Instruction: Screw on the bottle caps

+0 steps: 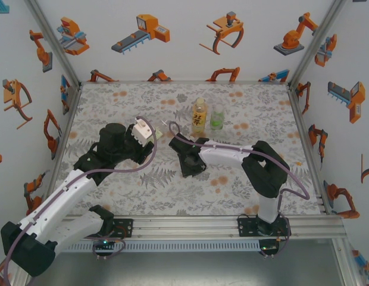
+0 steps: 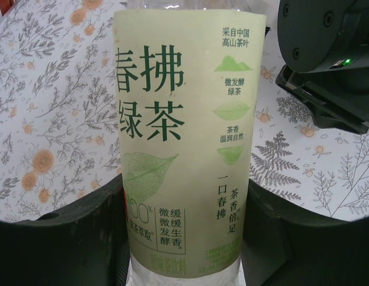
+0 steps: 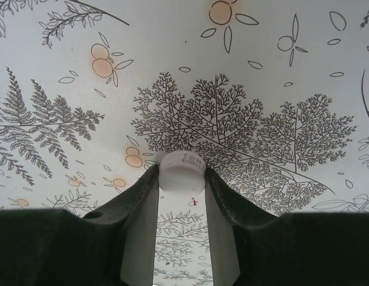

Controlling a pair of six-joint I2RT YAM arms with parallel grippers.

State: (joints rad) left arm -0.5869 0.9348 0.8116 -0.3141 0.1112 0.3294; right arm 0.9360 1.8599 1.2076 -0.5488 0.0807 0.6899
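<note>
The pale-labelled bottle [image 2: 184, 143], clear with green print, is held tilted in the air between the jaws of my left gripper [image 2: 184, 238], which is shut on its lower body. From above, that bottle [image 1: 140, 130] and the left gripper [image 1: 141, 137] are left of centre. My right gripper [image 3: 182, 174] is shut on a small white bottle cap [image 3: 182, 171], pinched at the fingertips just over the floral tabletop. In the top view the right gripper [image 1: 189, 165] points down at mid-table, to the right of the held bottle. The bottle's neck is out of frame in the left wrist view.
A yellow-orange bottle [image 1: 199, 116] and a clear bottle with a green label [image 1: 217, 117] stand side by side at the back middle of the floral table [image 1: 113, 101]. The right arm's black wrist [image 2: 327, 59] is close beside the held bottle. Walls enclose three sides.
</note>
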